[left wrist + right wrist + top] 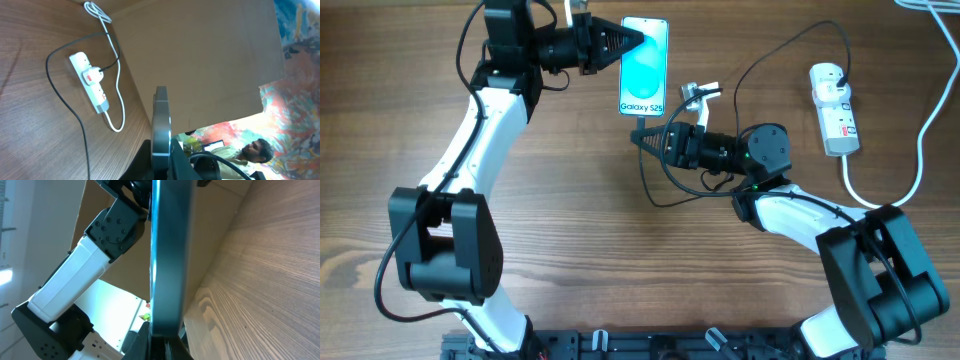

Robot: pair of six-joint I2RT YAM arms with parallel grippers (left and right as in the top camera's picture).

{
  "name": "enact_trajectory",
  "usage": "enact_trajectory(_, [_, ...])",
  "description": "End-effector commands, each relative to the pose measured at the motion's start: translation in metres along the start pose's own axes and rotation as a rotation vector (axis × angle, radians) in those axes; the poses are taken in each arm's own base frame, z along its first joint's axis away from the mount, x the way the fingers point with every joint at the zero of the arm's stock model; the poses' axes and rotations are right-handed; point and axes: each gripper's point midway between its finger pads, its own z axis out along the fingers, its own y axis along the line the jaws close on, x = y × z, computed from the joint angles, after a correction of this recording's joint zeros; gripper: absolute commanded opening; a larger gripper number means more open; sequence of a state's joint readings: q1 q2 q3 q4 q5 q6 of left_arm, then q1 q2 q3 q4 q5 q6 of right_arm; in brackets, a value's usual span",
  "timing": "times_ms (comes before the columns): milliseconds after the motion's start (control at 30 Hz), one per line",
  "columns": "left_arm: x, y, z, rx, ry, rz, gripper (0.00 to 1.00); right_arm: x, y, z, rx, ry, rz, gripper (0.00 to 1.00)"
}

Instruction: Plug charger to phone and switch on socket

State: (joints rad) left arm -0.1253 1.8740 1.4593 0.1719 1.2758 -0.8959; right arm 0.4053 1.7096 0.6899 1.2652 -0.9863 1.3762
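Note:
The phone (pixel 643 65) is held above the wooden table with its cyan screen up and the "Galaxy S25" text at its near edge. My left gripper (pixel 620 45) is shut on its far left edge; the left wrist view shows the phone (pixel 161 120) edge-on between the jaws (pixel 162 146). My right gripper (pixel 644 134) sits right at the phone's near edge, shut on the charger's connector tip, which is mostly hidden. The right wrist view shows the phone (pixel 167 255) edge-on just above the jaws (pixel 167 342). The charger's black cable (pixel 760 58) loops back to its plug (pixel 841 82) in the white socket (pixel 833 110).
The socket (pixel 90 82), with red marks, and its white cord (pixel 920 150) lie at the far right of the table. Slack black cable (pixel 655 190) loops below the right gripper. A cardboard wall (pixel 200 60) stands behind the table. My left arm (pixel 85 265) shows in the right wrist view.

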Motion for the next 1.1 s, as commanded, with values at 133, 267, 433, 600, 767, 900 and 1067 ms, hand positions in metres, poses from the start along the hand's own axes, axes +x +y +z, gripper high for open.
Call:
enact_trajectory(133, [0.017,-0.019,0.004,0.07,0.096,0.072,0.04,-0.019,0.001,0.001,0.006,-0.089,-0.005,0.04])
enact_trajectory(267, [0.027,-0.026,0.002,0.114,0.149,0.117,0.04,-0.025,0.0,-0.002,0.011,-0.11,-0.01,0.05])
enact_trajectory(433, [0.032,-0.027,0.001,0.129,0.174,0.101,0.04,-0.039,0.014,-0.001,-0.016,-0.109,-0.059,0.04])
enact_trajectory(600, [0.04,-0.025,0.004,0.134,0.2,0.062,0.04,-0.042,0.015,-0.003,-0.014,-0.111,-0.083,0.05])
enact_trajectory(767, [0.051,-0.021,0.011,0.133,0.226,0.037,0.04,-0.044,0.015,-0.003,-0.014,-0.121,-0.085,0.05])
enact_trajectory(900, [0.06,-0.014,0.01,0.124,0.238,0.007,0.04,-0.046,0.015,-0.003,-0.012,-0.133,-0.085,0.05])
enact_trajectory(1067, [0.062,-0.015,0.01,0.122,0.24,0.005,0.04,-0.052,0.021,-0.001,-0.022,-0.137,-0.099,0.05])
